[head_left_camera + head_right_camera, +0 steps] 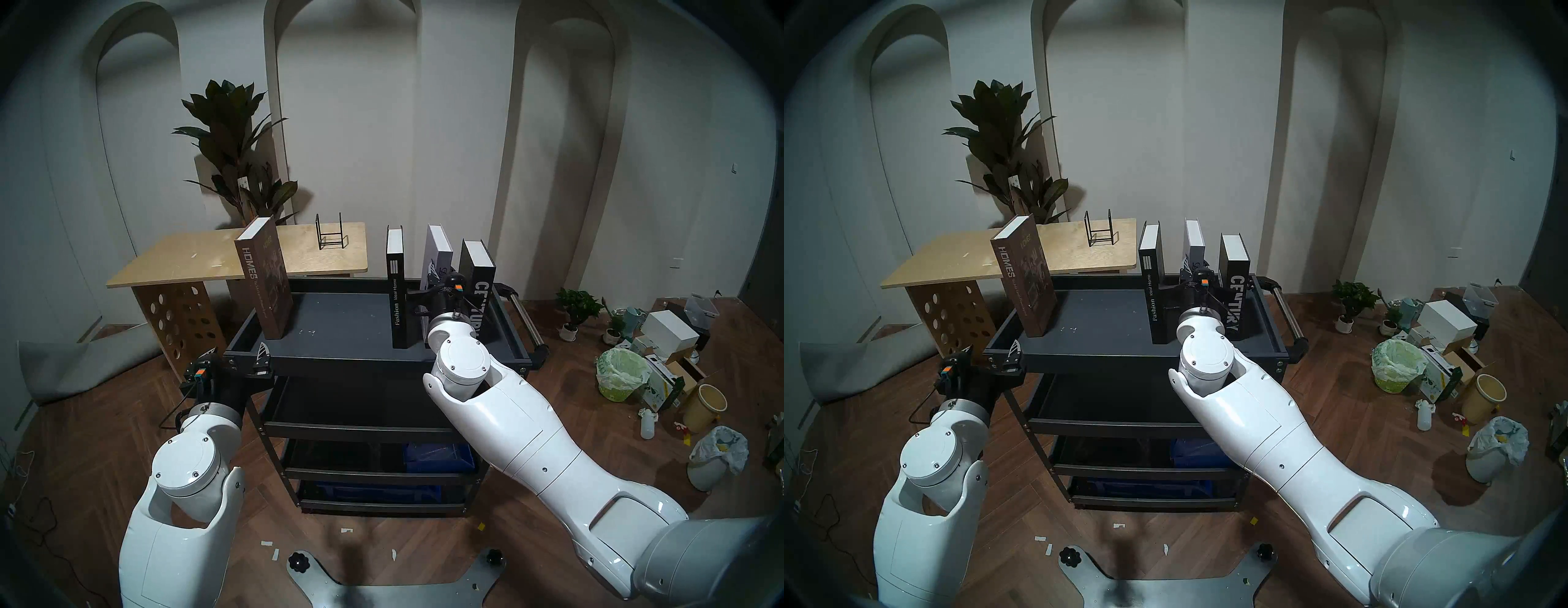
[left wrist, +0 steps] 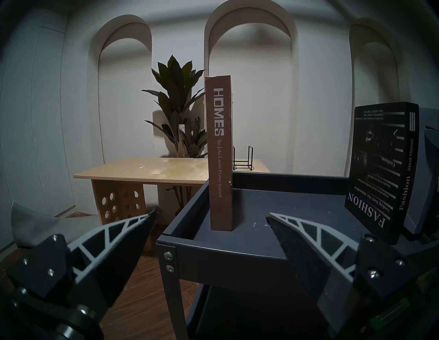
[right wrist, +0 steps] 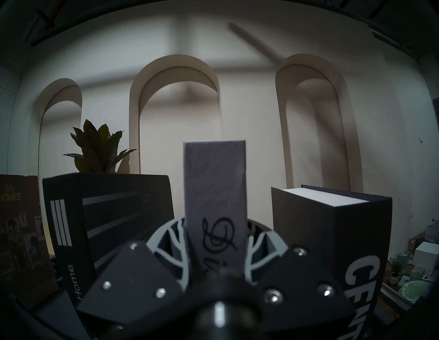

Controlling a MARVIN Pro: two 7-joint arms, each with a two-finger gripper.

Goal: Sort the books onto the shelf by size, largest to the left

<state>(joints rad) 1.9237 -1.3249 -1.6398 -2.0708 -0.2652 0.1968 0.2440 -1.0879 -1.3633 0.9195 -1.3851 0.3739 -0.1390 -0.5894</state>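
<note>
Four books stand upright on the shelf [image 1: 339,327], the dark grey top tray of a cart. Brown "HOMES" [image 1: 265,280] [image 2: 219,154] is at the far left. Slim black "Fashion Ideal Home" [image 1: 396,288] [image 3: 107,213], the grey book [image 1: 439,254] [image 3: 215,190] and thick black "CENTURY" [image 1: 479,276] [image 3: 332,225] stand spaced apart at the right. My right gripper [image 1: 432,284] [image 3: 215,232] is shut on the grey book's spine, about mid-height between its black neighbours. My left gripper [image 1: 235,352] [image 2: 212,213] is open at the tray's front left corner, one finger outside the rim, holding nothing.
A plywood table [image 1: 191,263] with a small black wire rack [image 1: 331,237] stands behind the cart's left, a tall plant [image 1: 237,140] behind it. The cart's handle [image 1: 526,314] juts out on the right. Bins, boxes and pots [image 1: 636,369] litter the floor at right.
</note>
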